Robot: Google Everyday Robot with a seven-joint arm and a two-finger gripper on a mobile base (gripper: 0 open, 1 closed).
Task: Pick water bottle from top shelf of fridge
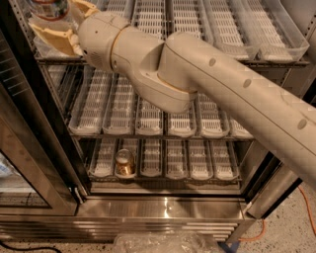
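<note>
The fridge [163, 210] stands open, with wire racks of clear lane trays. My gripper [53, 17] is at the left end of the top shelf [232, 29], at the upper left of the camera view. Its tan fingers [52, 37] are shut on either side of the water bottle [47, 9], a clear bottle with a red and white label. The picture's top edge cuts off the bottle's upper part and cap. My thick white arm [207, 79] crosses the view from the right, in front of the middle shelf.
A small bronze can [124, 163] stands in a lane of the bottom shelf. The dark-framed glass door [29, 163] hangs open at the left. An orange cable [306, 207] lies on the speckled floor at the right. Clear plastic [163, 243] lies by the fridge base.
</note>
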